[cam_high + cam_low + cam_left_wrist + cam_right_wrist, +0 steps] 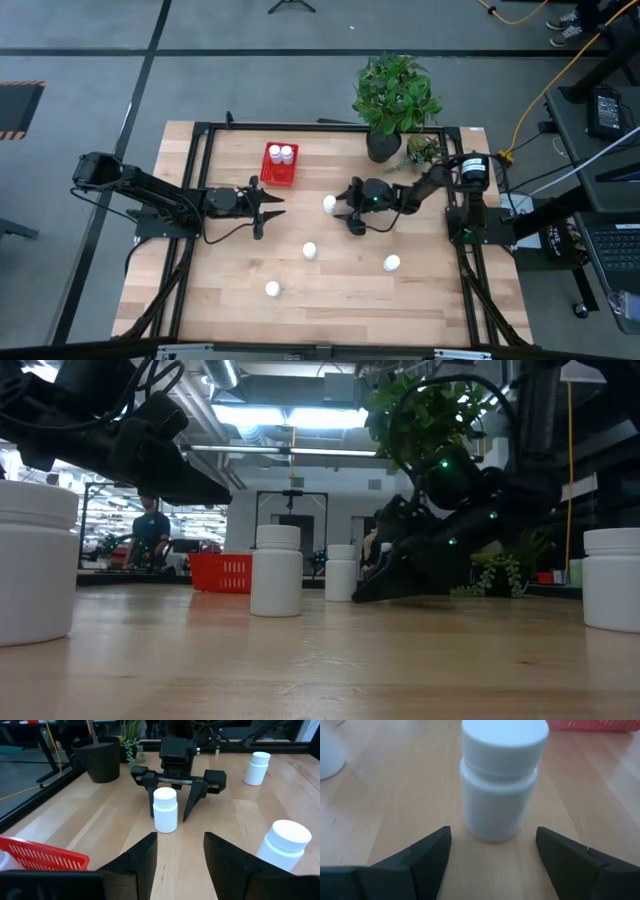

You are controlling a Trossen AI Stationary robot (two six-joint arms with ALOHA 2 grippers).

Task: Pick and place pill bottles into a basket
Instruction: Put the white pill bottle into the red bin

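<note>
You've got the table with a plant pot at the back edge and the red basket left of it; two bottles already stand in the basket's far end.

Four bottles are loose on the wood. The one that matters is the bottle in the middle, standing upright between the two grippers. The other three sit nearer the front edge, well apart from both arms: one centre, one right, one front left.

The right gripper is low at table level, fingers spread wide and empty. In the right wrist view the middle bottle stands dead ahead, centred on the gap, just beyond the fingertips and not yet between them. Long axis is vertical, so a level side grasp fits. Gap looks wider than the bottle.

The left gripper points at the same bottle from the other side, also open and empty, but it's farther off; the left wrist view shows clear wood between its tips and the bottle.

My read: right arm is nearer and aligned. Push straight forward until the body is between the pads, then close. Basket lies beyond the bottle, to its left and back.
</note>
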